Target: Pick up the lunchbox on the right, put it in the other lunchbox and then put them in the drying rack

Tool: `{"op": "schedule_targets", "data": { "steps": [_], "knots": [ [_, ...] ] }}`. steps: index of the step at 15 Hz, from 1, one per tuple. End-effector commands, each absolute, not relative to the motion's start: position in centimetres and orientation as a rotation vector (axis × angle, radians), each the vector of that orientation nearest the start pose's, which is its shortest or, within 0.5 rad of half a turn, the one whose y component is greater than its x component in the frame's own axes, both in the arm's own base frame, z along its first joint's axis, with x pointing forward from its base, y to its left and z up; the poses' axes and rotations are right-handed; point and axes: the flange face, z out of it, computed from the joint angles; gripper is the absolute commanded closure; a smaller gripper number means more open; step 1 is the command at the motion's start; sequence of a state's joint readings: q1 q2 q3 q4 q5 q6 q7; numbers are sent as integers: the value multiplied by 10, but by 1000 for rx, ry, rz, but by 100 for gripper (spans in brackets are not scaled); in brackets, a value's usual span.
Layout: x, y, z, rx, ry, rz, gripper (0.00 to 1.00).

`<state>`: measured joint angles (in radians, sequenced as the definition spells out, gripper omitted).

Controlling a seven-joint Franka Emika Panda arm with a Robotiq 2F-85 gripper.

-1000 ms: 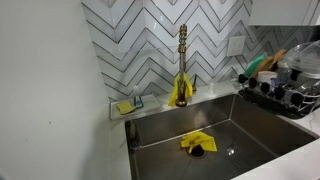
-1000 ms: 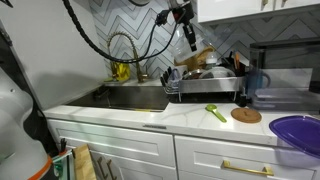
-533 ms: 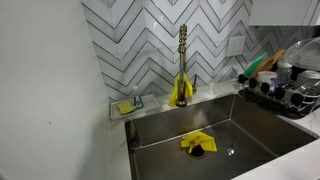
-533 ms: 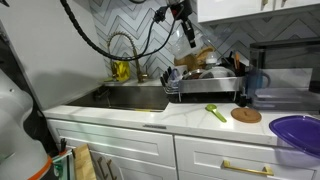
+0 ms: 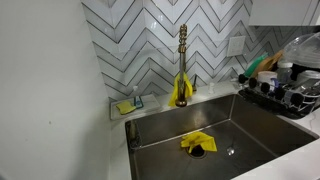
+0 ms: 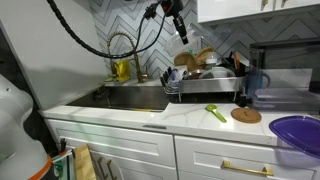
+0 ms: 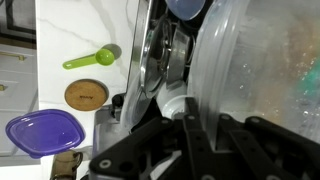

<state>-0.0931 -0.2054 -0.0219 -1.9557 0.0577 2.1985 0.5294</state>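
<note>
Hanging above the drying rack [image 6: 205,82], the claw [image 6: 181,30] is high near the wall at the worktop's [image 6: 190,118] back edge. The rack stands against that edge, just beside the sink [image 6: 130,97], and is crowded with dishes. In the wrist view a clear plastic lunchbox [image 7: 262,70] fills the space right in front of the claw [image 7: 190,142], over the rack; the claw is clenched on it. Toward the front edge lie a green spoon [image 6: 216,112] and a round wooden coaster [image 6: 245,115], with a purple lid [image 6: 298,133] at the corner beyond them.
</note>
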Motion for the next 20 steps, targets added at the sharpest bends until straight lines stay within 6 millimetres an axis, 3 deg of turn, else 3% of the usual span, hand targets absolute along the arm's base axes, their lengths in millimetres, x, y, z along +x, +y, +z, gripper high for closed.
{"op": "schedule_targets", "data": {
  "steps": [1,5,8,11,12,13,14,17,20],
  "knots": [
    [517,-54,610,-2771,978,-644,98],
    [525,-64,607,-2756,1008,-638,98],
    [528,-79,627,-2600,1019,-763,98],
    [532,-97,632,-2563,1087,-739,98],
    [529,-95,629,-2565,1011,-560,98],
    [532,-106,622,-2564,1135,-615,98],
    [533,-109,619,-2578,1127,-583,98],
    [544,-127,607,-2623,1215,-732,98],
    [556,-132,596,-2629,1220,-749,98]
  ]
}}
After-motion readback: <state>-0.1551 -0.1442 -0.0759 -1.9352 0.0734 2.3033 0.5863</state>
